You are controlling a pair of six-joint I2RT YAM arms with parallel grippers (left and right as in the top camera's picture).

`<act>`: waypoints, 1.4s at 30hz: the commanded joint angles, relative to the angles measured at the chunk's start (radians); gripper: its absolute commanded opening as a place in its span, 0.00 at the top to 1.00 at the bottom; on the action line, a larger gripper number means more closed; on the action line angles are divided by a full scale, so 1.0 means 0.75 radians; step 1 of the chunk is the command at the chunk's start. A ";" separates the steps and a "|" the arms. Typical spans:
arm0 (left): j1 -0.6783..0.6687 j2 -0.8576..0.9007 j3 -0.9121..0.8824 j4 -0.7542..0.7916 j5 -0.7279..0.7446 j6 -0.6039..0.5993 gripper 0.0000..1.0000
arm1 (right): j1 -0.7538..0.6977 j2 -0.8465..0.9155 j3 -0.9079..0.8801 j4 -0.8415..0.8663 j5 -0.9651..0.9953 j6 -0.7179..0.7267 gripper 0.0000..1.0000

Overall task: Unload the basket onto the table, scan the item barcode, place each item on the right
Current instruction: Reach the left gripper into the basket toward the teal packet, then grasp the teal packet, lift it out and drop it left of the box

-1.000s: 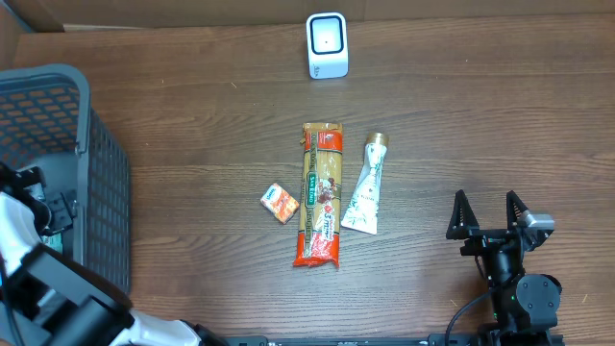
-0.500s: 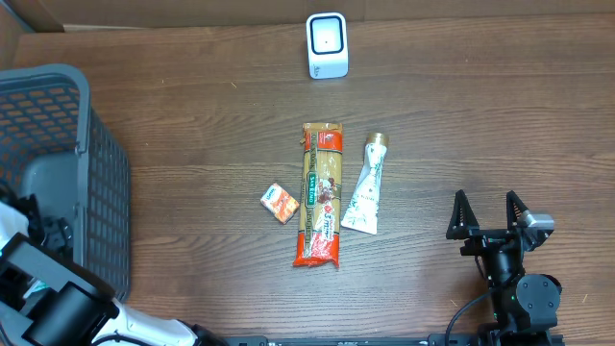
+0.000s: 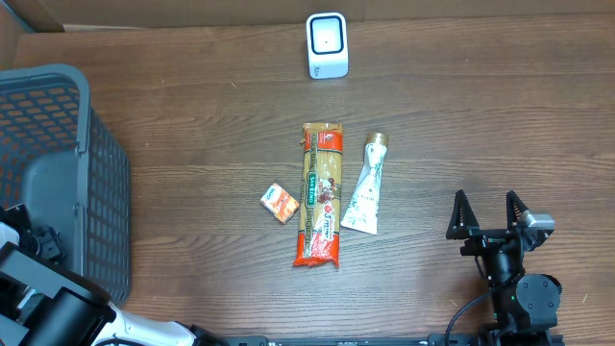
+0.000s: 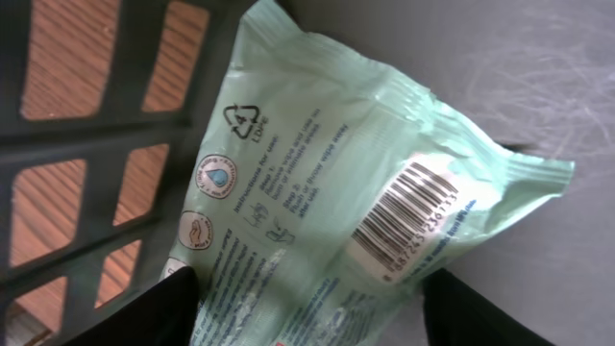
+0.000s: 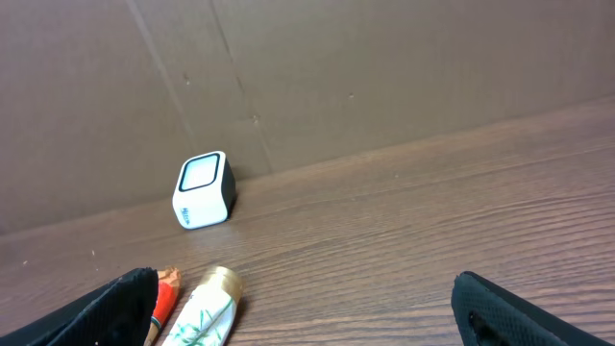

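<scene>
Film pack (image 4: 317, 173), pale green and probably wet wipes, is lying on the floor of the grey basket (image 4: 106, 144). It is filling the middle of the left wrist view, with its barcode (image 4: 415, 219) facing up at centre right. It is looking light, soft and crinkly, so the film will likely be yielding and sliding under the pads. A hold across the padded body, clear of the barcode and the thin crimped ends, seems best.

At the lower left of the overhead view the left arm is reaching down into the basket. The left gripper (image 4: 307, 309) is straddling the pack's lower end, its fingers (image 4: 178, 309) standing apart; whether they are pressing the film I cannot tell.

At the lower right the right gripper (image 3: 487, 207) is pointing up-frame, spread wide and holding nothing. The scanner (image 3: 327, 45) is standing at top centre, well apart from the basket.
</scene>
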State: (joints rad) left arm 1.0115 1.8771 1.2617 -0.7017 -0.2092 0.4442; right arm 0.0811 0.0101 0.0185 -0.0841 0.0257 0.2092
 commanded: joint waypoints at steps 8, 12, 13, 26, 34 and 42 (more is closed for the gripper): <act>-0.009 0.019 -0.109 0.034 0.233 -0.110 0.89 | 0.010 -0.010 -0.014 0.004 -0.003 0.005 0.00; -0.039 0.017 -0.106 0.033 0.253 -0.122 0.96 | 0.010 -0.010 -0.014 0.004 -0.003 0.005 0.00; -0.048 0.015 -0.104 0.032 0.268 -0.126 0.96 | 0.010 -0.010 -0.014 0.004 -0.003 0.005 0.00; -0.205 -0.099 0.506 -0.431 0.350 -0.272 0.96 | 0.010 -0.010 -0.014 0.004 -0.003 0.005 0.00; -0.317 -0.278 1.123 -0.636 0.623 -0.605 0.96 | 0.010 -0.010 -0.014 0.004 -0.003 0.005 0.00; -0.714 -0.487 1.208 -0.760 0.826 -0.631 0.96 | 0.010 -0.010 -0.014 0.004 -0.003 0.005 0.00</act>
State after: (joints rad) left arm 0.5716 1.5295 2.1658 -1.2282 0.3241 0.0116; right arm 0.0811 0.0101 0.0185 -0.0837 0.0261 0.2096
